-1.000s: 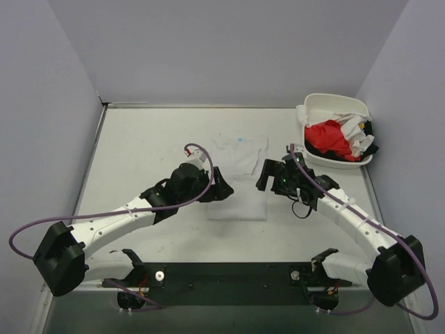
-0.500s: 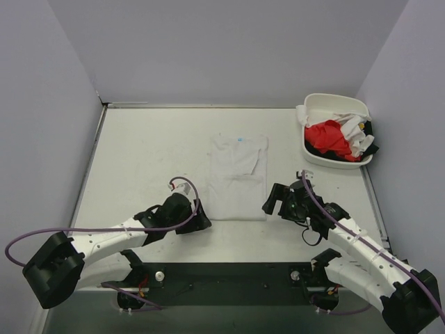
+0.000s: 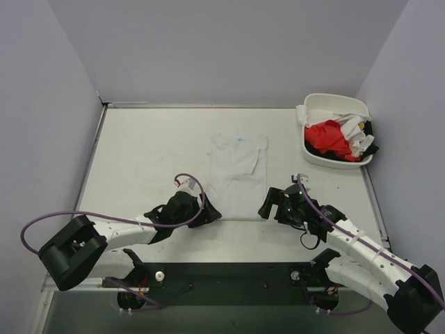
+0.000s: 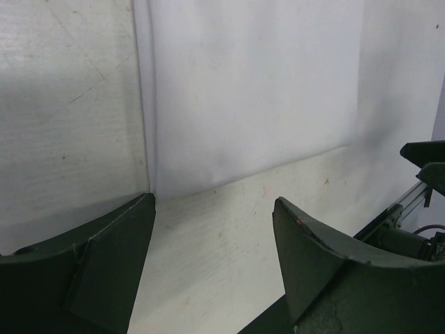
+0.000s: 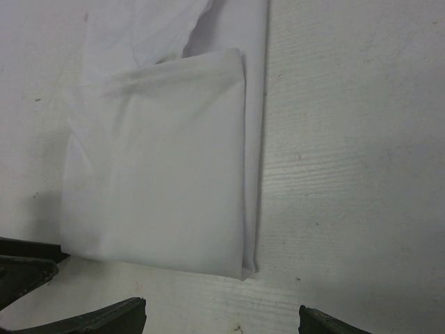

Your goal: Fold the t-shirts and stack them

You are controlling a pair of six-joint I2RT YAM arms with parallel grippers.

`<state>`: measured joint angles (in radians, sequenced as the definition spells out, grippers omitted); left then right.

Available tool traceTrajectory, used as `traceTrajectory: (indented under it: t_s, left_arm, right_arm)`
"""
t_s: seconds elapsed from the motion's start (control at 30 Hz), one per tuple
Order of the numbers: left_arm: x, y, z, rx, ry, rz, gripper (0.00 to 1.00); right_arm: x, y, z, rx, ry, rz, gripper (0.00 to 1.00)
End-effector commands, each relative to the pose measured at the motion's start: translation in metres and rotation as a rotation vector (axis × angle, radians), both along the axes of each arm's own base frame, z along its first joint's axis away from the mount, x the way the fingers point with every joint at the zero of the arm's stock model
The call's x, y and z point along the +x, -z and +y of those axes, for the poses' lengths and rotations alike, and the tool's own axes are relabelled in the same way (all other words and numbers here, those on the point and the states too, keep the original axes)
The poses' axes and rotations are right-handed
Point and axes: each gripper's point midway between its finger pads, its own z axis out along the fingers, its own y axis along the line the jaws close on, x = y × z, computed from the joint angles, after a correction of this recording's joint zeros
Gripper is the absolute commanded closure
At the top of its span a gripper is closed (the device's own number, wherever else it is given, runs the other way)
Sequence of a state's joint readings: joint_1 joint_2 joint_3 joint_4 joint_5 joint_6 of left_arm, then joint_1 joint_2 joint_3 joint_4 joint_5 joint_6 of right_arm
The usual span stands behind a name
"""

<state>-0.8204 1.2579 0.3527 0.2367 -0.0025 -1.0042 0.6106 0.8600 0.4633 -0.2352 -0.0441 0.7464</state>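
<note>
figure: near-edge approach on the folded white t-shirt [image 3: 238,177]. the shirt lies flat at mid table [image 3: 139,153], folded lengthwise into a narrow strip, with its blue neck label at the far end and its folded edge towards the arms, the hem already folded up to mid-shirt. the left gripper [image 3: 211,212] sits low at the near left corner of the folded edge and the right gripper [image 3: 267,207] at the near right corner. both have their jaws spread wide and hold nothing.

likely faults: (a) the right wrist view shows stacked layers along the right edge, the upper panel ending a little short of the layer beneath, so a shallow pinch there may lift only the top layer and open the lengthwise fold. (b) the cloth is thin and flat on the table, so a finger may slide over the folded edge and close on nothing. (c) if one corner is caught and the other missed, the next fold would probably land skewed. (d) a finger pressed into the folded edge before closing may push the strip away and wrinkle it.

container: the white tub [image 3: 327,101] stands at the far right corner, well apart from the shirt. it holds a bright red t-shirt [image 3: 327,137] bunched in the middle, crumpled white t-shirts [image 3: 351,125] spilling over the rim, and a dark item [image 3: 368,139] at its right edge that cannot be identified.
</note>
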Motion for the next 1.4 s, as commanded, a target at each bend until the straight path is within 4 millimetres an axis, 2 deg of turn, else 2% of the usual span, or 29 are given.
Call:
traceTrajectory:
  t_s: [0.0, 0.2, 0.4, 0.43, 0.7, 0.73, 0.77, 0.8, 1.03, 1.2, 1.37]
  left_arm:
    - [-0.019, 0.049, 0.027, 0.125, -0.023, 0.118, 0.21]
    - [-0.017, 0.063, 0.035, 0.150, -0.048, 0.143, 0.25]
    - [-0.015, 0.074, 0.041, 0.170, -0.067, 0.166, 0.42]
    - [-0.015, 0.075, 0.041, 0.170, -0.068, 0.167, 0.51]
    - [-0.013, 0.087, 0.043, 0.178, -0.078, 0.191, 0.81]
    - [-0.013, 0.088, 0.043, 0.178, -0.078, 0.192, 0.86]
    - [-0.013, 0.088, 0.043, 0.178, -0.080, 0.194, 0.97]
    - [-0.013, 0.089, 0.043, 0.179, -0.080, 0.195, 1.00]
    - [-0.013, 0.083, 0.043, 0.167, -0.078, 0.180, 1.00]
    - [-0.015, 0.080, 0.044, 0.167, -0.076, 0.176, 1.00]
    - [-0.015, 0.079, 0.046, 0.173, -0.072, 0.175, 1.00]
  right_arm:
    - [0.002, 0.002, -0.003, -0.013, 0.030, -0.006, 0.10]
    - [0.000, 0.005, -0.004, -0.015, 0.033, 0.001, 0.13]
    - [0.000, 0.007, 0.002, -0.002, 0.027, 0.004, 0.16]
    - [0.000, 0.007, 0.003, -0.002, 0.025, 0.004, 0.16]
    - [-0.001, 0.007, 0.005, 0.000, 0.018, 0.006, 0.16]
    - [-0.001, 0.007, 0.005, 0.002, 0.018, 0.007, 0.16]
    - [-0.002, 0.009, 0.005, 0.002, 0.021, 0.010, 0.16]
    - [-0.001, 0.009, 0.006, 0.006, 0.022, 0.006, 0.16]
    - [0.001, 0.029, 0.009, 0.020, 0.049, 0.030, 0.21]
    - [0.002, 0.046, 0.011, 0.003, 0.051, 0.060, 0.30]
    - [0.008, 0.053, 0.015, -0.002, 0.047, 0.063, 0.40]
